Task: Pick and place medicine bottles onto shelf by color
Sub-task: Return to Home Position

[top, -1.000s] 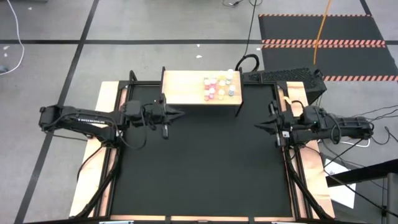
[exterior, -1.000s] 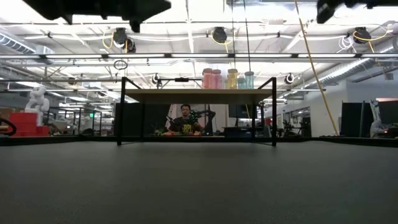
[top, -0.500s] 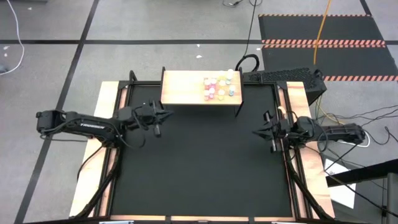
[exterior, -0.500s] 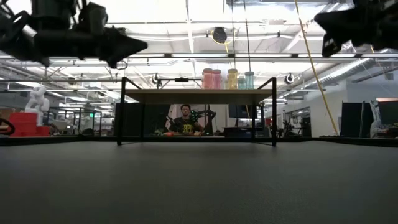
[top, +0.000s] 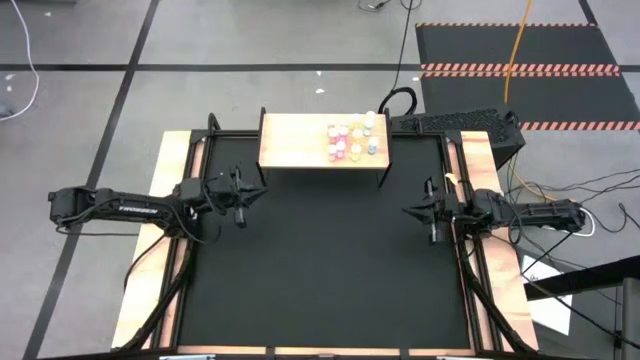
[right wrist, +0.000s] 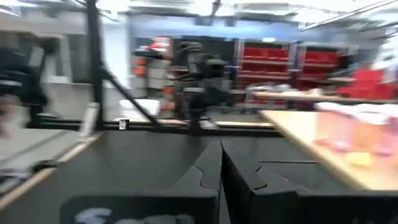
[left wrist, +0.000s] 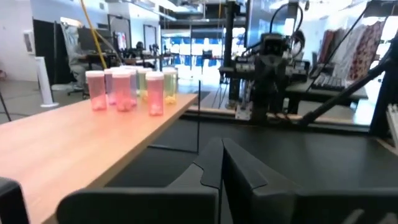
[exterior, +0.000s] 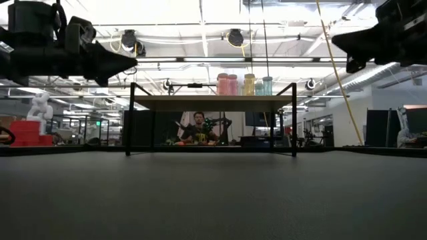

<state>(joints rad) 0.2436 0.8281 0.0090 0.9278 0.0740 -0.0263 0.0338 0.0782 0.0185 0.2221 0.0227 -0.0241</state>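
Closed and empty at left and right desk (top: 320, 270) edges: left jaws and right jaws, clear of the far shelf (top: 295, 145) of colour-grouped bottles (top: 352, 140), sorting apparently done.

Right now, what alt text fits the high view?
Overhead: a cluster of bottles stands at the right end of the shelf, at the top edge of a black mat. The left gripper and right gripper, both shut and empty, hover over the mat's side edges, pointing inward.
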